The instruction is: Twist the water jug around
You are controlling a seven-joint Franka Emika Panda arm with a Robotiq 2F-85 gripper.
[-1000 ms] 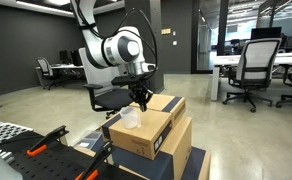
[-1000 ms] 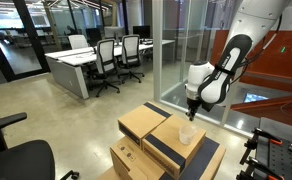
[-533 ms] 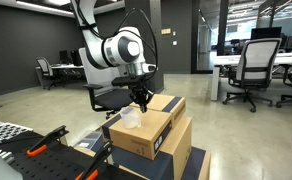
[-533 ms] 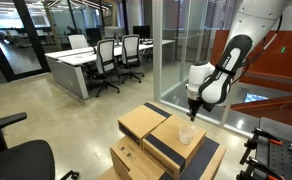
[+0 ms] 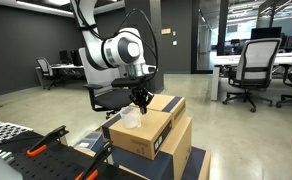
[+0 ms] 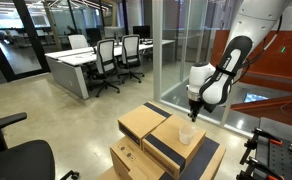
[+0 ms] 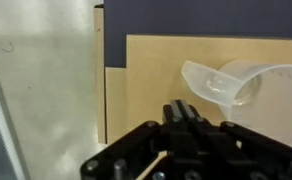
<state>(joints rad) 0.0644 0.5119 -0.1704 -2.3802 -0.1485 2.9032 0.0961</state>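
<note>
The air above the cardboard boxes (image 5: 151, 128) is open in both exterior views, so a pincer can come straight down onto them. The robot's own pincer (image 5: 141, 101), jaws together, hangs low over the near box top (image 6: 176, 145). The water jug (image 5: 132, 118) stands just beside it and is the one thing rising from that surface. In the wrist view the water jug (image 7: 248, 85) fills the right side, and free cardboard lies to the left of the pincer. An office chair (image 5: 111, 97) stands behind the boxes, a glass wall (image 6: 171, 55) beyond them, and an orange-and-black frame (image 6: 261, 150) low beside the stack.
</note>
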